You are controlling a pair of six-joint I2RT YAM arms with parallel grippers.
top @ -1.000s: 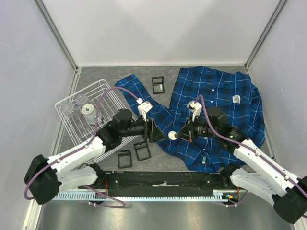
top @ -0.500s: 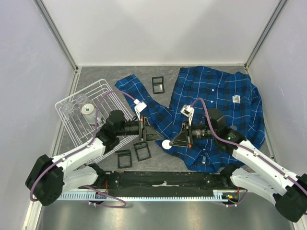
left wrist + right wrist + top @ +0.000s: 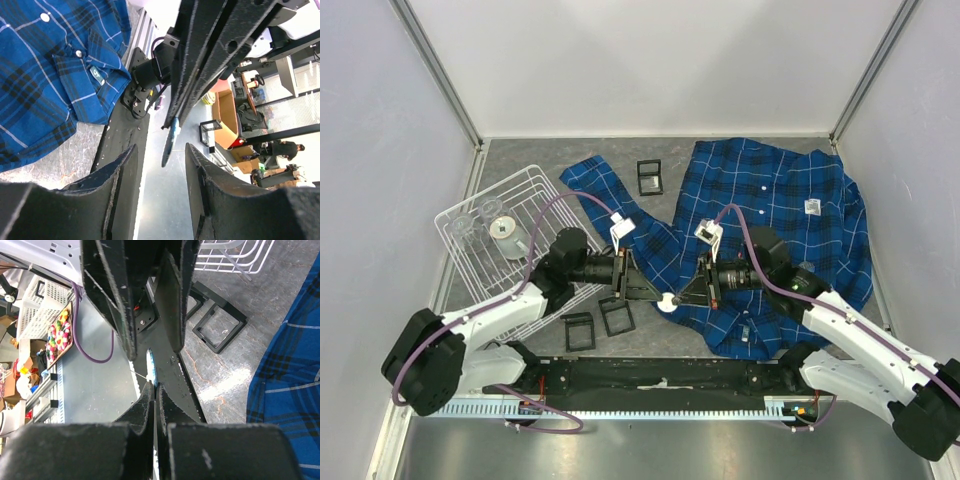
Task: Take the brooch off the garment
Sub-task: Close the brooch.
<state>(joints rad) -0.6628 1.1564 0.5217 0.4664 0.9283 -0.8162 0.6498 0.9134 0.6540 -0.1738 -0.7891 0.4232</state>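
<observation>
- The brooch (image 3: pixel 667 301), a small white disc, is held up at the near-left hem of the garment (image 3: pixel 775 205), at the tip of the right gripper (image 3: pixel 677 298); both wrist views show it free of the cloth, edge-on.
- The garment lies spread flat on the right half of the table (image 3: pixel 520 155), one sleeve reaching towards the left; the right arm stretches across its near part.
- The wire basket (image 3: pixel 542 200) stands at the left of the table, well apart from the brooch; in it are a clear cup (image 3: pixel 466 226) and a white round container (image 3: pixel 504 229), side by side.
- Black square frames (image 3: pixel 616 315) lie on the table, two just beside the left gripper (image 3: pixel 648 292) and one further back near the sleeve.
- The right gripper's jaws are pressed together, pinching the brooch at their very tip.
- The left gripper faces it tip to tip; its fingers (image 3: pixel 117 195) stand apart, one on each side of the brooch, with a gap on both sides and no contact that I can see.
</observation>
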